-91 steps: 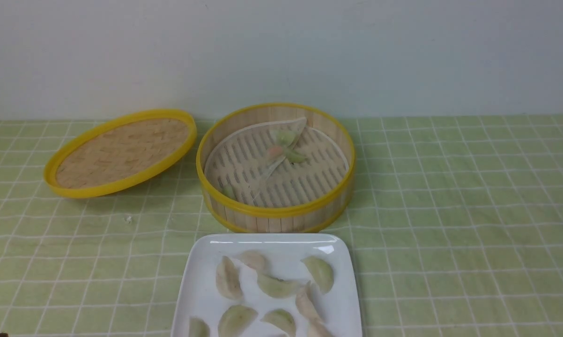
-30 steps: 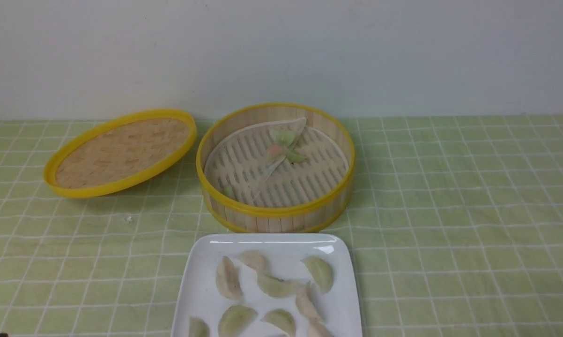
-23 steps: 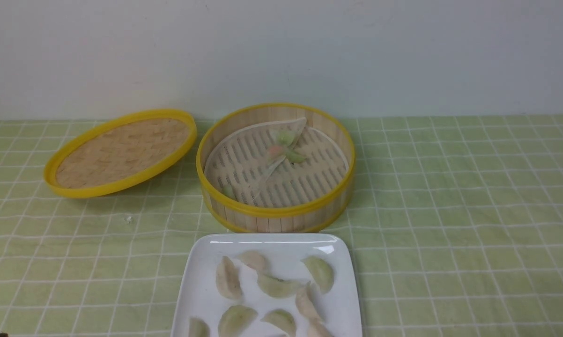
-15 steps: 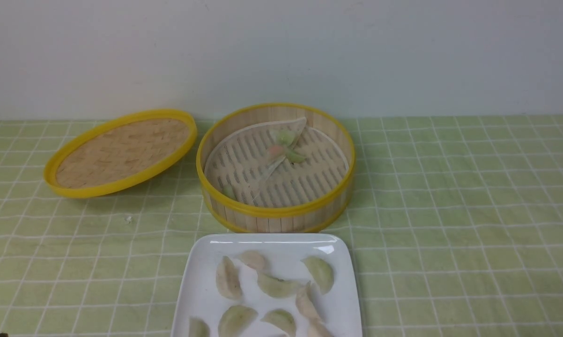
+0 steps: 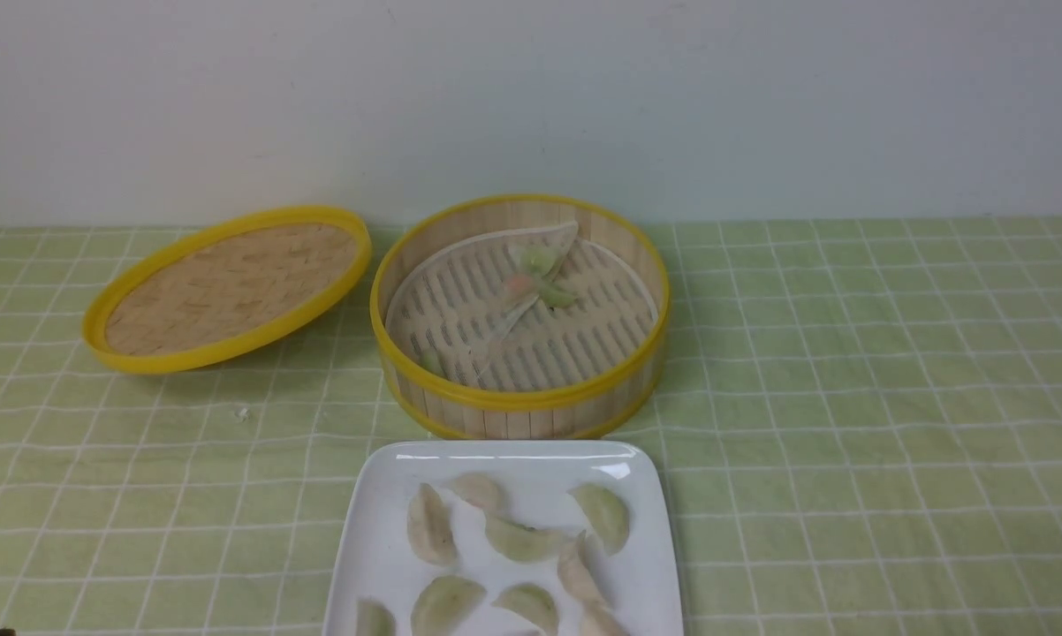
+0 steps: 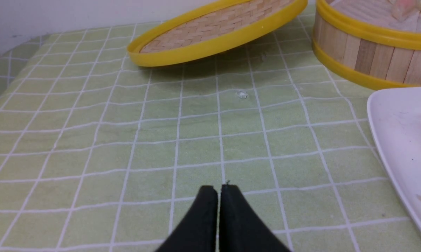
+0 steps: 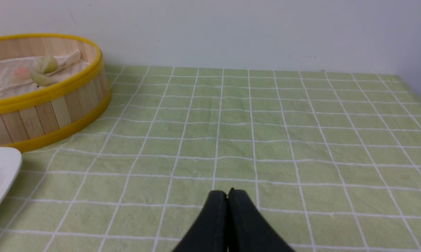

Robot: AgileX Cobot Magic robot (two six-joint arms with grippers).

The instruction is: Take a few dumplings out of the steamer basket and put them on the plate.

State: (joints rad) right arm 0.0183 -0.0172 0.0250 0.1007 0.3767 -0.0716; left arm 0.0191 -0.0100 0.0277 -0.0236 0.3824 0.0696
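Left end effector (image 6: pixel 217 190): the two black fingers are pressed together with nothing between them. It sits low over the green checked tablecloth (image 6: pixel 196 140) covering the table, well apart from every item. In its wrist view the plate (image 6: pixel 392 140) edge lies to one side, and the steamer lid (image 6: pixel 217 31) and steamer basket (image 6: pixel 368 52) lie beyond.

Right end effector (image 7: pixel 227 196): the fingers are likewise closed on nothing, over bare tablecloth, well apart from the steamer basket and from the plate corner visible in its wrist view. Neither end effector shows clearly in the front view.

Steamer basket (image 5: pixel 522 402) — round, bamboo-slat wall, yellow top and bottom rims. It stands at centre on the table, just behind the plate. On its slotted pale floor lies a small cluster of separate green and pink dumplings; a small green scrap (image 5: pixel 431 360) lies near the front wall.

Plate (image 5: pixel 381 548) — glossy white, square, rounded corners, nearest the robot and partly cut off by the lower frame edge. The dumplings (image 5: pixel 518 539) rest on it; roughly nine are visible, scattered, some touching.

Steamer lid (image 5: pixel 231 287): woven face up, to the left of the basket, tilted, its right rim raised beside the basket. A small pale speck (image 5: pixel 242 412) lies on the tablecloth in front of the lid.
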